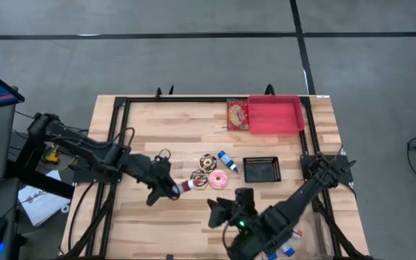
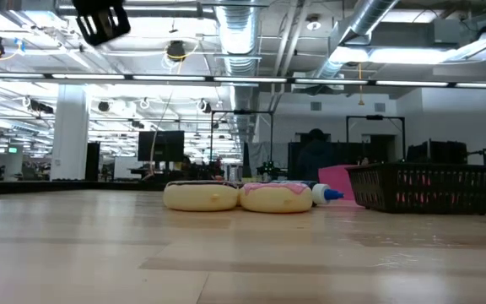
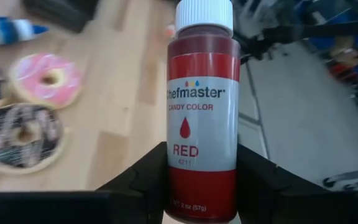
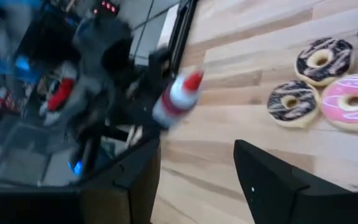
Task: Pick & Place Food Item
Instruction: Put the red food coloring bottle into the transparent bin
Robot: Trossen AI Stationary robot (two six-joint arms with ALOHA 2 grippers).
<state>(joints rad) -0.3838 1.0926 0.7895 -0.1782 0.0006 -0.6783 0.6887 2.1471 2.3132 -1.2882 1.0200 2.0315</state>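
Left wrist view: a red bottle is clamped low on its body by the left gripper, beside the donuts. It is judged light, rigid and smooth-labelled. The right gripper is held apart, empty, near the donuts.

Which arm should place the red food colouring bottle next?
Left. Its tool already grips the red Chefmaster candy colour bottle with the white cap, lifted beside the doughnuts. The right tool holds nothing and hovers well above the table near the doughnuts.
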